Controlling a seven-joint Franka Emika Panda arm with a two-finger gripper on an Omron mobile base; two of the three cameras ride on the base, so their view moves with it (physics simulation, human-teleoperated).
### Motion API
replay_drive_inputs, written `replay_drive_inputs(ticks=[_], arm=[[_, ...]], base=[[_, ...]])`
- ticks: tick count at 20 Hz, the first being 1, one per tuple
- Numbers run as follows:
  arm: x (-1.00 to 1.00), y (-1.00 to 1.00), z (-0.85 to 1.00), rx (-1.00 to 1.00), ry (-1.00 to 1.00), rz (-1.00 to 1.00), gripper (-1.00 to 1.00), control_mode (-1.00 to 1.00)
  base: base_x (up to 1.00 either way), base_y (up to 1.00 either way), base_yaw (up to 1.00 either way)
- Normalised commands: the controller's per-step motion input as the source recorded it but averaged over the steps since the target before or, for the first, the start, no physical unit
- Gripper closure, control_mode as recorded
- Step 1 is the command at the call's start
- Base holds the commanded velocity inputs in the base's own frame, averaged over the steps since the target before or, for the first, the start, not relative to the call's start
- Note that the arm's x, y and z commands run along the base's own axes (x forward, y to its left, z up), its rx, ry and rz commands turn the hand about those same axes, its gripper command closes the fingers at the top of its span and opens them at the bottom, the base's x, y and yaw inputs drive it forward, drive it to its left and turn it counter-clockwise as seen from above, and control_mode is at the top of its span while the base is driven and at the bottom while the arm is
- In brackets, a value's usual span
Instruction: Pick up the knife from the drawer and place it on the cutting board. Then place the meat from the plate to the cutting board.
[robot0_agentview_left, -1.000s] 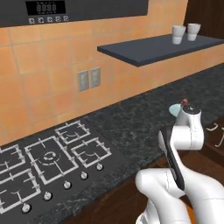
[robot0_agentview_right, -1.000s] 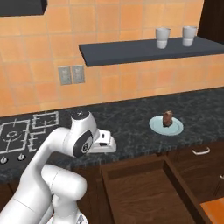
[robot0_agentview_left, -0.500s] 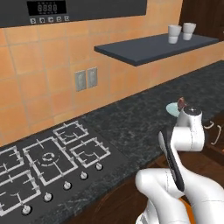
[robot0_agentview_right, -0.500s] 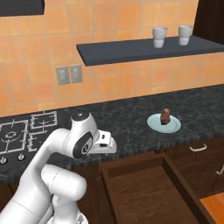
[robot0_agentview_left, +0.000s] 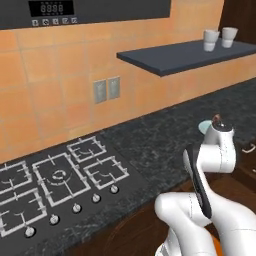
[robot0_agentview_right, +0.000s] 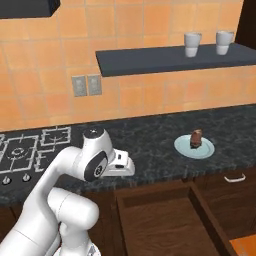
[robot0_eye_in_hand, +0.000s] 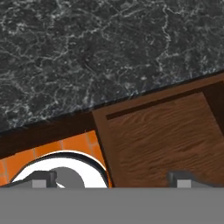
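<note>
While the drawer stands pulled out under the counter, the hand hangs over its edge with fingers spread wide and nothing between them.
From the left base camera, the white arm bends above the counter's front edge, beside a stove; two cups sit on a dark shelf. From the right base camera, the meat rests on a pale plate on the counter, well to the right of the arm, and the open drawer's wooden floor looks bare. From the hand camera, the two fingertips stand far apart, only the right one above the drawer's brown floor, next to the speckled counter edge.
</note>
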Motion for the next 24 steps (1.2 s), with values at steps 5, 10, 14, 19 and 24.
replay_drive_inputs(ticks=[5, 10, 14, 19, 24], arm=[[0.00, 0.00, 0.00, 0.00, 0.00, 0.00, -1.00, 1.00], [0.00, 0.00, 0.00, 0.00, 0.00, 0.00, -1.00, 1.00], [0.00, 0.00, 0.00, 0.00, 0.00, 0.00, -1.00, 1.00], [0.00, 0.00, 0.00, 0.00, 0.00, 0.00, -1.00, 1.00], [0.00, 0.00, 0.00, 0.00, 0.00, 0.00, -1.00, 1.00]], base=[[0.65, 0.04, 0.62], [1.00, -0.10, 0.63], [0.47, 0.06, 0.26], [0.34, 0.78, -0.12], [0.73, 0.40, -0.10]])
